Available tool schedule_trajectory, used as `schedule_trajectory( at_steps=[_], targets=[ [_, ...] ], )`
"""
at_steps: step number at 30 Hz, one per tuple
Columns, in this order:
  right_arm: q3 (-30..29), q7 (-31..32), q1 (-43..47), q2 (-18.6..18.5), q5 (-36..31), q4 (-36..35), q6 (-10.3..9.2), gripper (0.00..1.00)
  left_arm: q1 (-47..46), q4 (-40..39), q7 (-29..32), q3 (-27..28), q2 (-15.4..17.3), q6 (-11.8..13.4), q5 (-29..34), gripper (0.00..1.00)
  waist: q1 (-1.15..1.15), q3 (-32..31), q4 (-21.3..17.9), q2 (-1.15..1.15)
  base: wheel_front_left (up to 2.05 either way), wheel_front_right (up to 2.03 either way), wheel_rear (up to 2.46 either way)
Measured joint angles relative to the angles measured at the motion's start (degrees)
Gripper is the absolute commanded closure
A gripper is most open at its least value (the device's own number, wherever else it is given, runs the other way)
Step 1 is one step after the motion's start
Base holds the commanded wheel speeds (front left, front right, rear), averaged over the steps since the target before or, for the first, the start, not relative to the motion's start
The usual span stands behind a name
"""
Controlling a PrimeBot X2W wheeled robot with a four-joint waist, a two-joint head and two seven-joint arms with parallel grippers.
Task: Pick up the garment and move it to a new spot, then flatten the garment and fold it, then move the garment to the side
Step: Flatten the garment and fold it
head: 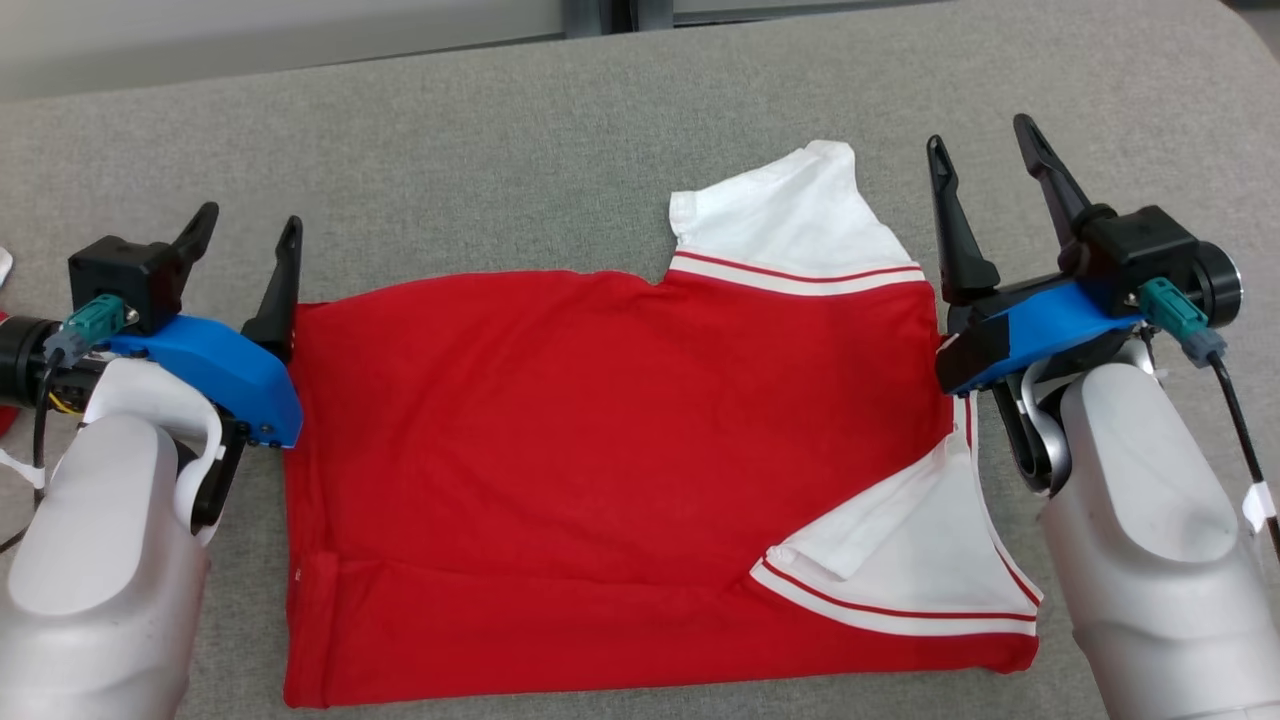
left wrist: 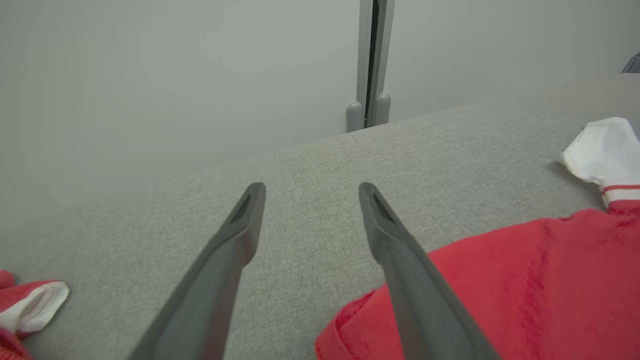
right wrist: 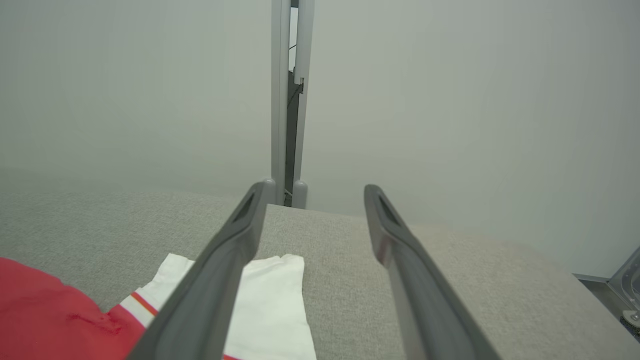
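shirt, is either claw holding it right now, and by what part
Nothing is held; the left claw and right claw both stand open beside the shirt.

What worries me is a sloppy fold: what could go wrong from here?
1. The far sleeve sticks out while the near sleeve lies folded in over the shirt; a fold now would likely come out lopsided.
2. The left tool and right tool stand open at the shirt's ends; closing on flat fabric may pinch only the top layer.
3. A second red-and-white cloth lies near the left tool and could get snagged.
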Motion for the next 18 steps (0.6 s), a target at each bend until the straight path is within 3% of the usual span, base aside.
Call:
schedule_trajectory(
  at_steps=[18],
  targets=[
    [0.5,-0.8,-2.6,-1.0,0.6,7.1,0.0,0.0,-1.4,6.9,11.1,-13.0,3.3,0.0,-13.4,0.0,0.0,2.2,0.5,0.0,0.0,0.0,0.0]
  ],
)
